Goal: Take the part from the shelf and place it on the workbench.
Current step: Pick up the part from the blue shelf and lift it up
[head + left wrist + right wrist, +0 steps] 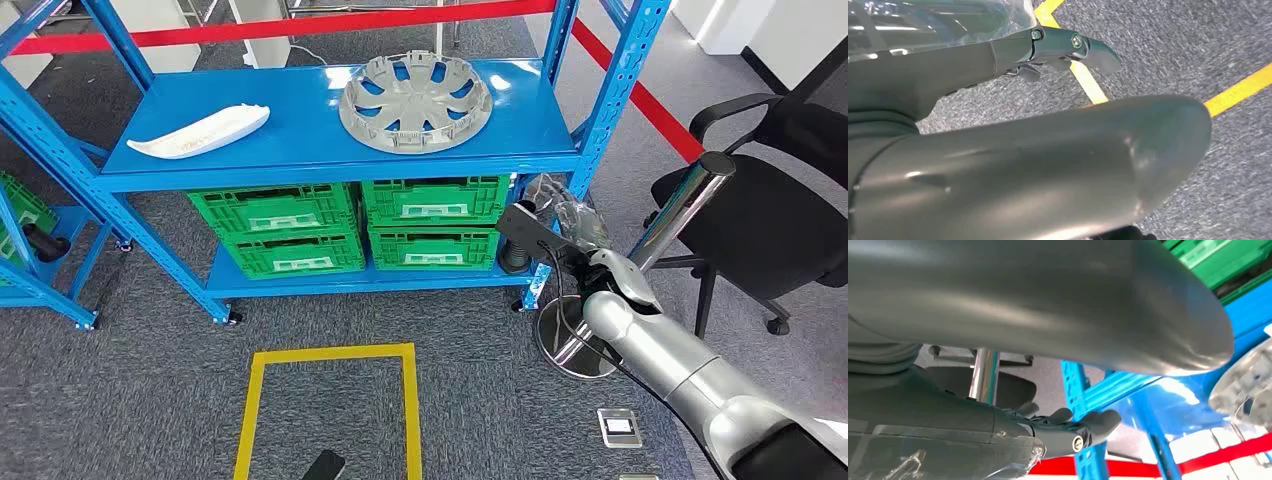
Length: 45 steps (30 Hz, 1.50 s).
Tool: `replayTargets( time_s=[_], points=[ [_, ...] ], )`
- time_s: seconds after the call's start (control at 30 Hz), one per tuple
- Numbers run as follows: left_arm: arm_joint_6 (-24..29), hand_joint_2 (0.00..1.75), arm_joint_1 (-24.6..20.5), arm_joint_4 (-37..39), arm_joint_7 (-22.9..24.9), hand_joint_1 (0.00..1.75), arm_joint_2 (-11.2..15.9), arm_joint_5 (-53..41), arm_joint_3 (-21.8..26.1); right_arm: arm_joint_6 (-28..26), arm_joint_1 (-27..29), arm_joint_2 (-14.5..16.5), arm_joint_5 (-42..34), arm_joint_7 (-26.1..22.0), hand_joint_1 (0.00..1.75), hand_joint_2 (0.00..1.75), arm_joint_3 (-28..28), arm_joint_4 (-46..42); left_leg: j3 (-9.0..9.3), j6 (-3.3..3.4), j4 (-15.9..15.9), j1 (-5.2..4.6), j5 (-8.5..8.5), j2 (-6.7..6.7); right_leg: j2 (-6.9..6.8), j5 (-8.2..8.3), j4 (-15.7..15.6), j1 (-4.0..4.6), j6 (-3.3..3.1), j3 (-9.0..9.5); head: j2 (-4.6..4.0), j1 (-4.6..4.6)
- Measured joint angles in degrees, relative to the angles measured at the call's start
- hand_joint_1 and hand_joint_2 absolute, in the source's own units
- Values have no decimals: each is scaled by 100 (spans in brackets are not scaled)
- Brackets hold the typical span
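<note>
**A:** Closest to the head camera was the right arm (680,375), silver, rising from the lower right, with the right hand (560,235) raised beside the blue shelf's (300,160) front right post, level with the green crates (435,222). Was it carrying anything?

**B:** Nothing I could see. How far the fingers were spread was hard to read from up there. The parts were higher: a grey wheel cover (417,103) on the top board towards the right, and a white curved panel (198,132) well apart to its left. Neither was touched.

**A:** So what could have gone wrong?

**B:** My guess: the hand sat below the board and close to the post. Lifting straight up could knock the shelf edge or the post. The wheel cover is wide and thin-rimmed, so a shallow grip might let it tilt or slide off. The black office chair (770,210) just beside the arm could catch the elbow.

**A:** And the left wrist view?

**B:** The left hand (1048,100) hung over grey carpet and yellow floor tape (1083,80), fingers open and nearly straight, holding nothing.

**A:** The right wrist view?

**B:** The thumb bulked large; the darker fingers (1073,425) lay open, nearly straight and empty, with the blue post (1078,385) just beyond. That closeness was the worry.
</note>
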Motion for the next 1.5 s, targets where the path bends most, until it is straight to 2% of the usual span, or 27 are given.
replayTargets(
  time_s=[0.67,1.5],
  points=[
    [0,0,-3,0,0,0,2,-3,0,2,-4,1,0,-1,0,0,-2,-2,-9,-33,19,2,-48,5,-11,22,-35,-49,-38,21,0,9],
    [0,0,-8,0,0,0,0,-11,0,0,-8,2,0,-3,0,0,-7,-2,-36,-69,126,0,-151,15,-16,19,-49,-50,-59,38,0,-12]
  ],
)
